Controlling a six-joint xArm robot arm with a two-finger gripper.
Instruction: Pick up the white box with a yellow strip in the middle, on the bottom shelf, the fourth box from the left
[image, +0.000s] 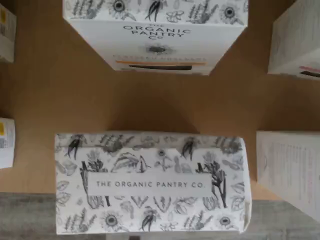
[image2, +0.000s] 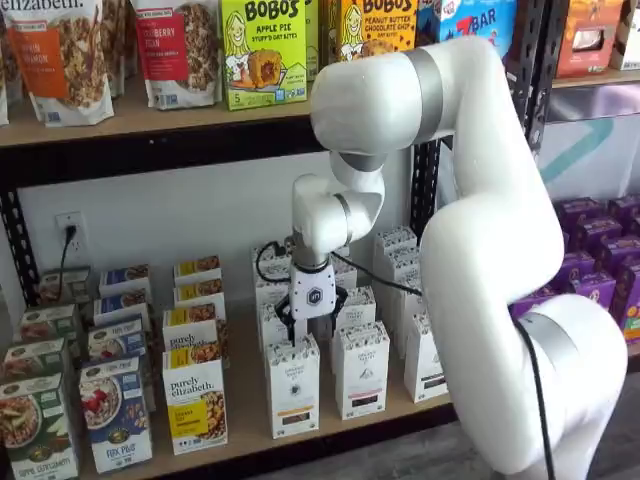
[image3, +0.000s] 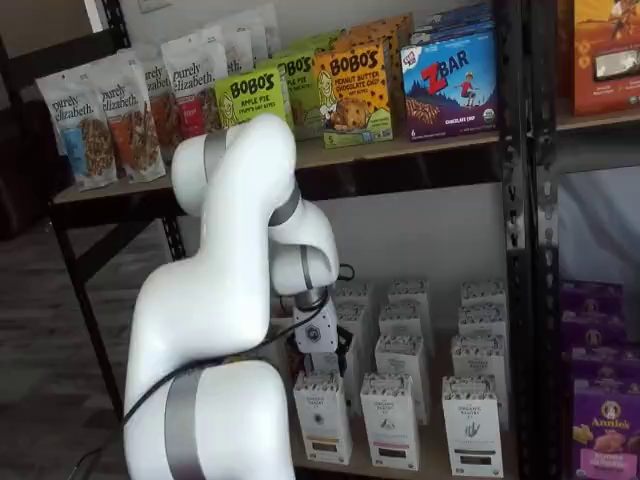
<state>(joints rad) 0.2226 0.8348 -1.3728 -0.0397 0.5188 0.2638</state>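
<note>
The white box stands at the front of its row on the bottom shelf, with a yellowish strip low on its face; it shows in both shelf views. In the wrist view I look down on its patterned top, printed "The Organic Pantry Co.". A like carton stands behind it on the shelf board. My gripper hangs just above the box's top, slightly behind it, and holds nothing; it also shows as gripper. Its fingers are dark and partly hidden against the cartons, standing open.
Like white cartons fill the rows to the right, and "purely elizabeth" boxes stand to the left. Purple boxes sit past a black upright. The higher shelf with bags and Bobo's boxes overhangs the arm.
</note>
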